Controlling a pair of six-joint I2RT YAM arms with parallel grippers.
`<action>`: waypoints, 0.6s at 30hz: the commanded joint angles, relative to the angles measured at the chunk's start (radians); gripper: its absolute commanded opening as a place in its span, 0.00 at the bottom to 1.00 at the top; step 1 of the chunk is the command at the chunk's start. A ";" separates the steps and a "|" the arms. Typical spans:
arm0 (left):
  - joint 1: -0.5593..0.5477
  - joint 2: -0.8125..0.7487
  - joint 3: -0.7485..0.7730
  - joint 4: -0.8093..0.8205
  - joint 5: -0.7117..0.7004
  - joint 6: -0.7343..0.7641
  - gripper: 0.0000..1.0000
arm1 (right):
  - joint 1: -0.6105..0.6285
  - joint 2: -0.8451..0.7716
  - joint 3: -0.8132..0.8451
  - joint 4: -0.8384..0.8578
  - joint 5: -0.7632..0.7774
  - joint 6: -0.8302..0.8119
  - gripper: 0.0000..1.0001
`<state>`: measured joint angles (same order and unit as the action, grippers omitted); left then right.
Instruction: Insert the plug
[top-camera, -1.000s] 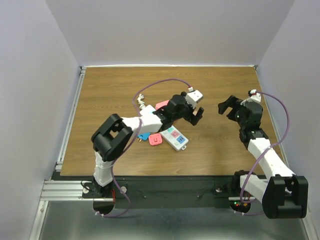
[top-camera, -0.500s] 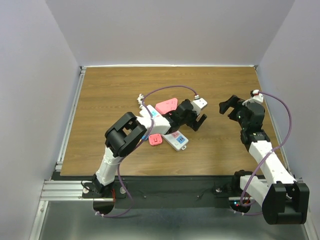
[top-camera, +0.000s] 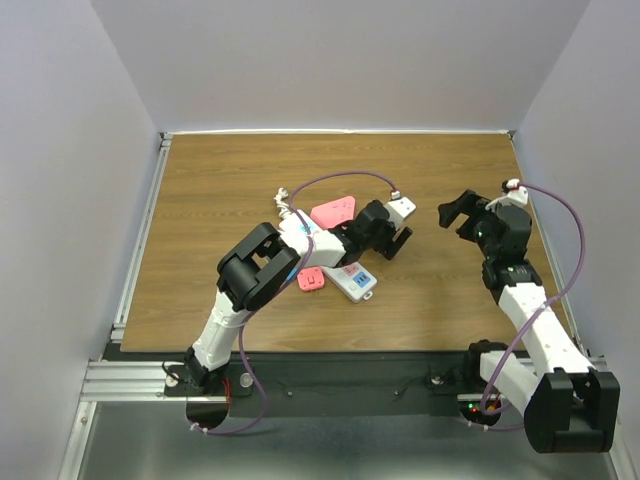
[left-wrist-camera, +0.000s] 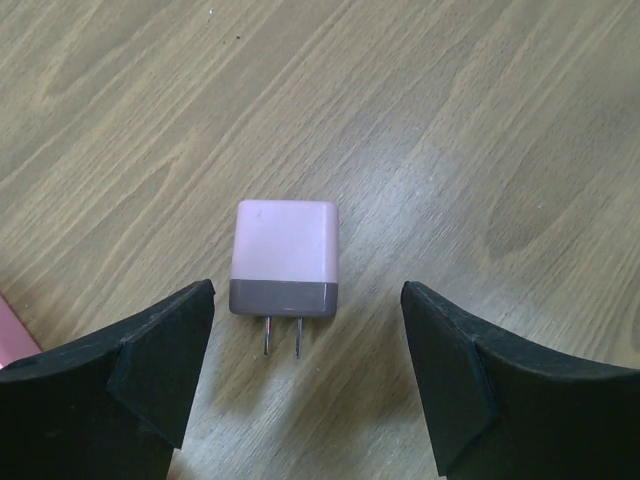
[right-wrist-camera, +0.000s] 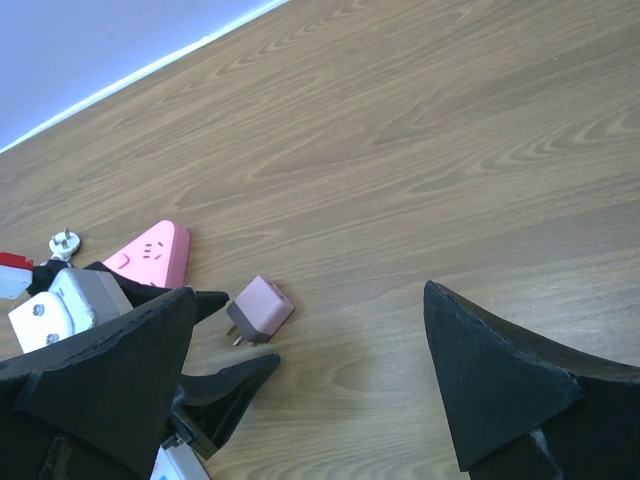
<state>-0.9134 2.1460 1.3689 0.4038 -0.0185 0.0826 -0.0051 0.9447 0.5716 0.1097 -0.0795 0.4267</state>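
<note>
- The left gripper (left-wrist-camera: 305, 335) is spread wide and low over the table (top-camera: 220, 180). One black finger stands on each side of the plug (left-wrist-camera: 285, 262), with bare wood showing between each finger and the plug's sides, so nothing is pinched or touched.
- The plug lies flat on the wood: a pink block with a darker grey band. Its two metal prongs point back toward the wrist camera.
- In the overhead view the left arm reaches to the middle of the table, right of centre. The plug itself is too hidden there to pick out.
- The right gripper (right-wrist-camera: 310, 295) is also fully spread and holds nothing. It hangs above the right side of the table, well apart from the plug, which its camera sees at a distance.
- The white power strip (top-camera: 352, 279), with pink and blue sockets, lies near the left forearm, nearer the robot's bases than the plug.
- A pink triangular piece (top-camera: 332, 212) lies just beyond the forearm, and a small pink block (top-camera: 310, 279) sits left of the strip.
- A purple cable (top-camera: 340, 177) arcs above the left arm.
- The tabletop is brown wood grain, with a metal rail (top-camera: 140, 240) along its left edge and plain pale walls (top-camera: 340, 60) on three sides.
</note>
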 joint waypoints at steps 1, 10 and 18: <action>0.014 0.005 0.024 0.006 0.002 0.006 0.83 | 0.004 -0.017 0.063 0.007 -0.022 0.006 1.00; 0.036 0.023 0.044 -0.023 0.110 0.028 0.27 | 0.004 -0.023 0.085 -0.027 -0.043 -0.008 1.00; 0.067 -0.198 -0.209 0.124 0.250 0.031 0.00 | 0.004 0.038 0.142 -0.134 -0.181 -0.039 0.98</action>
<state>-0.8623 2.1094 1.2819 0.4534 0.1158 0.1005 -0.0051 0.9577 0.6601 0.0177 -0.1516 0.4107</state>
